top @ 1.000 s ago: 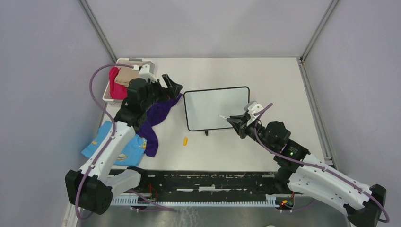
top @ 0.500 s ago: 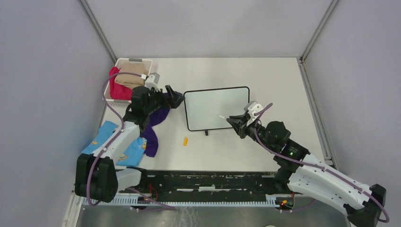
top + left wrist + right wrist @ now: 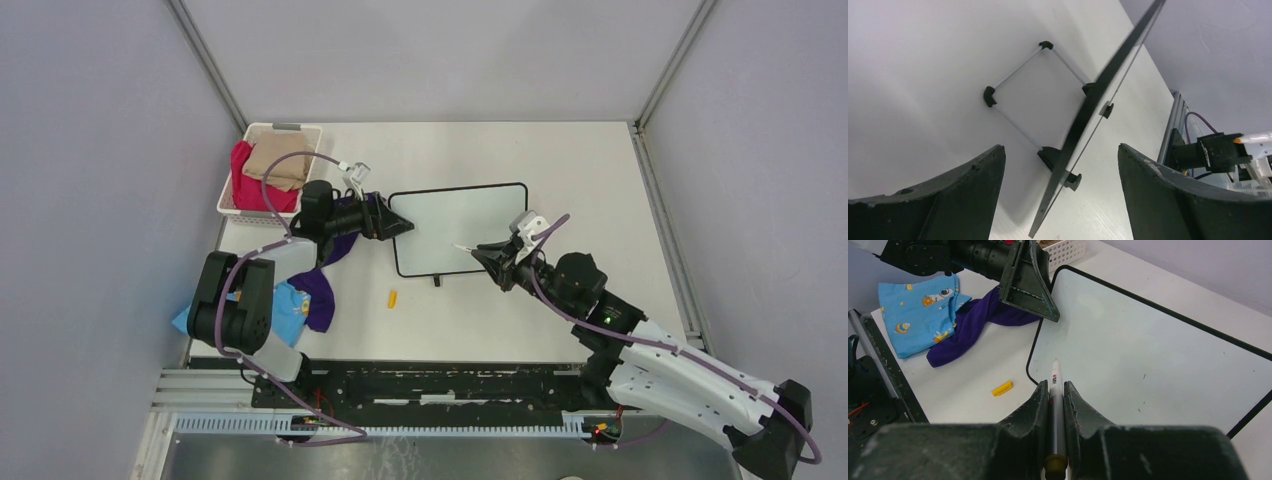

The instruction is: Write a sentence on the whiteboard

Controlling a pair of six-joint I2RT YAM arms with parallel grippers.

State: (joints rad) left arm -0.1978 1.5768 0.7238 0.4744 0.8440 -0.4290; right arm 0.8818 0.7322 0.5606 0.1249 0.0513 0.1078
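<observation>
The left hand (image 3: 393, 224) has swung in from the upper left to straddle, fingers spread, the left edge of the small black-framed whiteboard (image 3: 455, 225) at centre frame, likely to steady it; the right hand (image 3: 490, 258) pinches a slim white marker (image 3: 466, 247) over its blank lower right

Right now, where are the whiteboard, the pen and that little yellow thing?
whiteboard (image 3: 465, 215), top view, on its bare white face.
pen (image 3: 1055, 376), right wrist view, on its white barrel.
yellow piece (image 3: 392, 298), top view, on its middle.

clothes (image 3: 318, 295) l of whiteboard (image 3: 455, 225), basket (image 3: 240, 212) behind them
</observation>
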